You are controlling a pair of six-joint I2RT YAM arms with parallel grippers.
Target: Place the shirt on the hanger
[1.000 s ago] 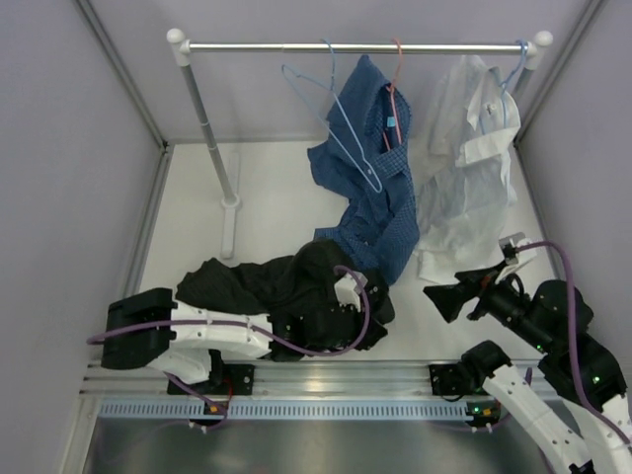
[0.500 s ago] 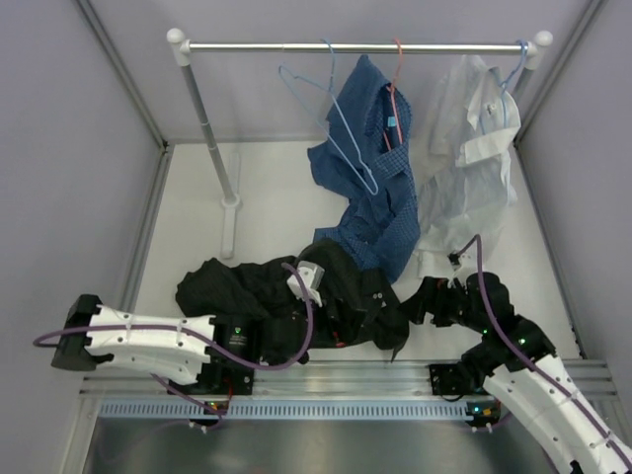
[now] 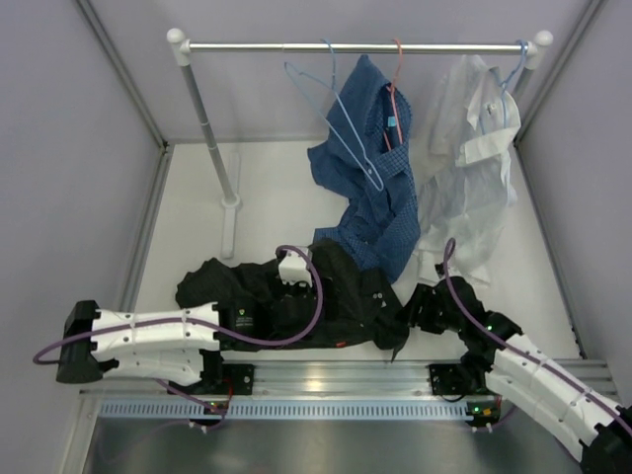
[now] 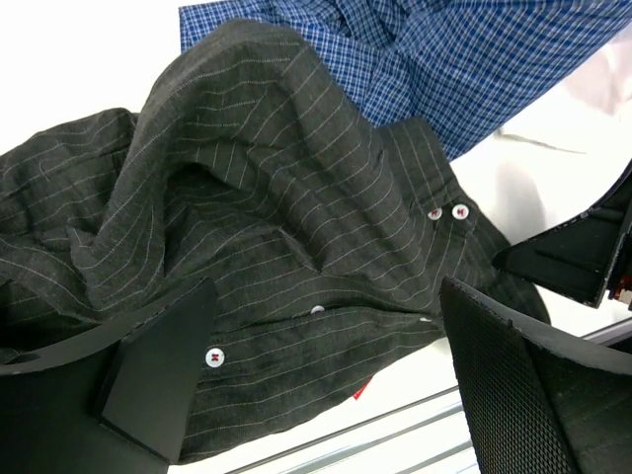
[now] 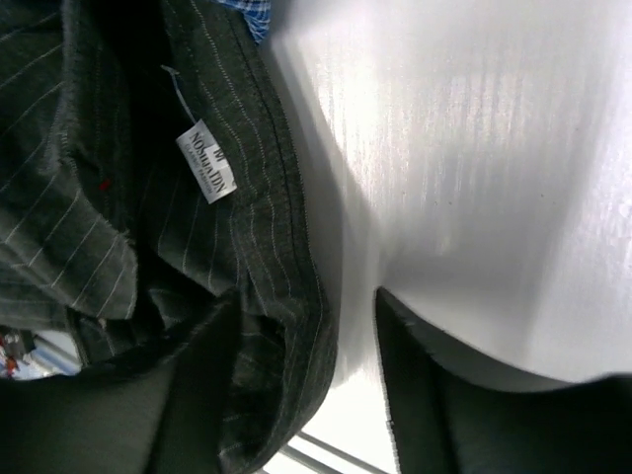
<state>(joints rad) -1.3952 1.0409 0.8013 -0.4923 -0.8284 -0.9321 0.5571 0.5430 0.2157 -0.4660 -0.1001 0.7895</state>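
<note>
The shirt (image 3: 222, 286) lies crumpled on the table (image 3: 267, 197) along the near edge, reaching from left of the middle to just right of it, well apart from the hanger. A clothes rail (image 3: 257, 46) stands across the far edge. A blue checked shirt (image 3: 370, 178) hangs from it and trails down onto the table, its lower end touching the far side of the dark shirt. A white shirt (image 3: 469, 168) hangs beside it, toward the far right corner.

The left gripper (image 4: 326, 296) hovers over the middle of the dark heap, jaws spread wide and holding nothing. The right gripper (image 5: 306, 296) sits low at the shirt's right end by the near edge. Its jaws are partway apart, astride a folded edge of the fabric. Bare table shows between the cloth and one finger, so the fold is not pinched.

The hanger (image 3: 336, 118) hangs tilted on the rail by its hook, bare, just left of the blue checked shirt. A white neck label (image 5: 207, 163) shows inside the dark shirt's opened fold, and two small white buttons (image 4: 446, 212) sit side by side on its front.
</note>
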